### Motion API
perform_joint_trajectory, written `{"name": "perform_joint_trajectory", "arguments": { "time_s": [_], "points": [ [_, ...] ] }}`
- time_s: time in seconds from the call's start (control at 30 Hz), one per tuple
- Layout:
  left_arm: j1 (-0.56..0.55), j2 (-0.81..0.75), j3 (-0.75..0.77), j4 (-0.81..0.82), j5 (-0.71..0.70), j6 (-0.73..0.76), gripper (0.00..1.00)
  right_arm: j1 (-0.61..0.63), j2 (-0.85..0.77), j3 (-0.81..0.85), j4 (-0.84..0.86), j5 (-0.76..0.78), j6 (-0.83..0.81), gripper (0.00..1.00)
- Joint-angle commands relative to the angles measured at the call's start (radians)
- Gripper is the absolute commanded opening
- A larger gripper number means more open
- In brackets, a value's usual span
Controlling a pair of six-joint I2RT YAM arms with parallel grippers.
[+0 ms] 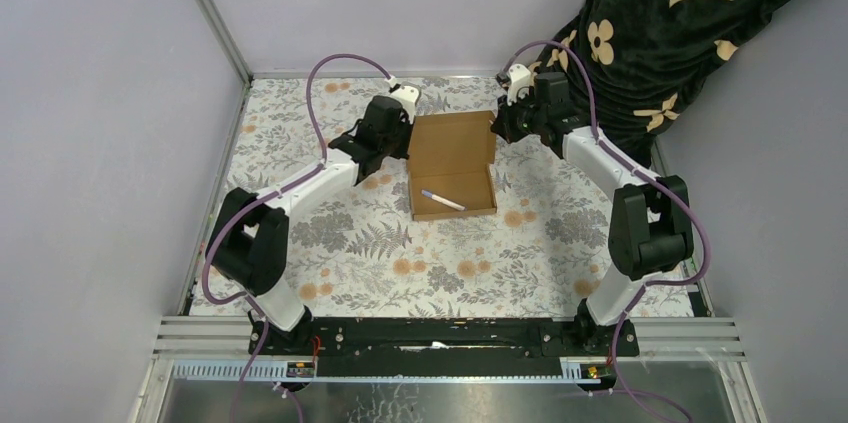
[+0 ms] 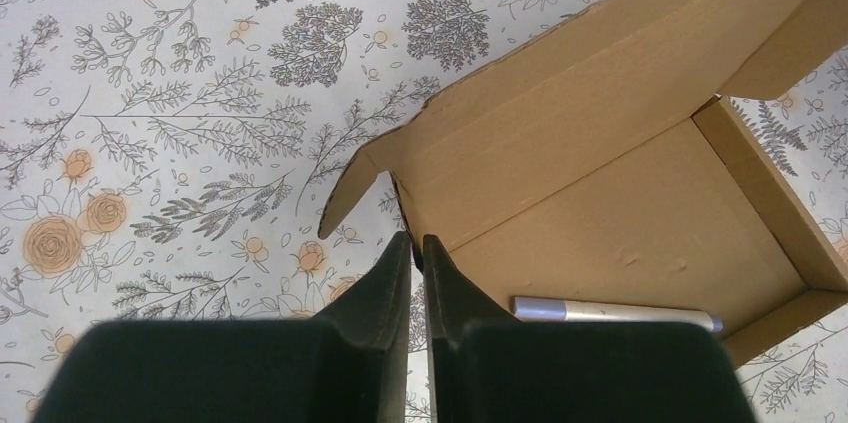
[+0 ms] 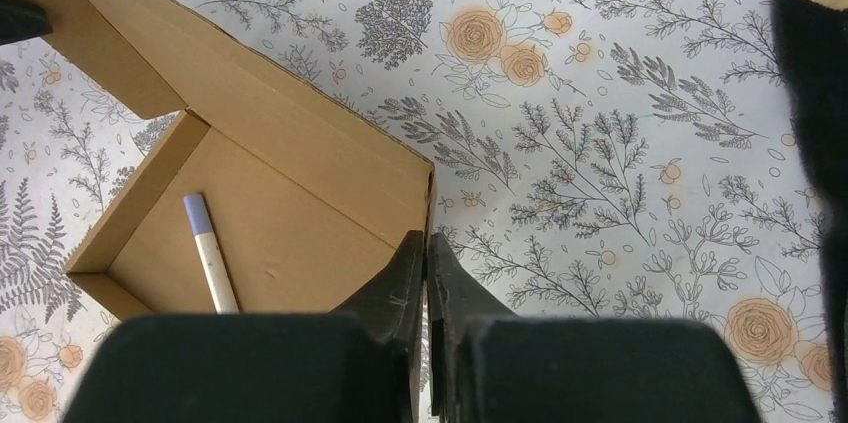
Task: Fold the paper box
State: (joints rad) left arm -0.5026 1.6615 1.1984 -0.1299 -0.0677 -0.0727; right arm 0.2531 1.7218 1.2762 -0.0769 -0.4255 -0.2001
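Walls of the paper box (image 1: 450, 143) are pinched at both sides: left end effector (image 2: 416, 243) clenched on one, right end effector (image 3: 427, 241) on the other, pen (image 1: 442, 200) lying between them.

I work in a booth w/ plain pale grey walls (image 1: 90, 93) on L, back & R, and a metal corner post (image 1: 215, 18) at far L. Table has a white cloth (image 1: 400, 263) printed w/ grey ferns & orange roses. Black fabric (image 1: 680, 33) w/ gold flower motifs hangs at far R corner. Silver rail (image 1: 190, 338) runs along near edge. Light is even, shadows soft.
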Motion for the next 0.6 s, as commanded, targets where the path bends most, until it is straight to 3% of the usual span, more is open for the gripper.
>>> {"name": "perform_joint_trajectory", "arguments": {
  "time_s": [0.0, 0.57],
  "points": [
    [-0.03, 0.007, 0.031, 0.033, -0.047, -0.024, 0.12, 0.046, -0.057, -0.03, 0.035, 0.021, 0.031, 0.01],
    [-0.145, 0.001, 0.01, 0.042, -0.208, -0.135, 0.12, 0.188, -0.146, -0.142, 0.115, 0.288, 0.139, 0.0]
  ]
}}
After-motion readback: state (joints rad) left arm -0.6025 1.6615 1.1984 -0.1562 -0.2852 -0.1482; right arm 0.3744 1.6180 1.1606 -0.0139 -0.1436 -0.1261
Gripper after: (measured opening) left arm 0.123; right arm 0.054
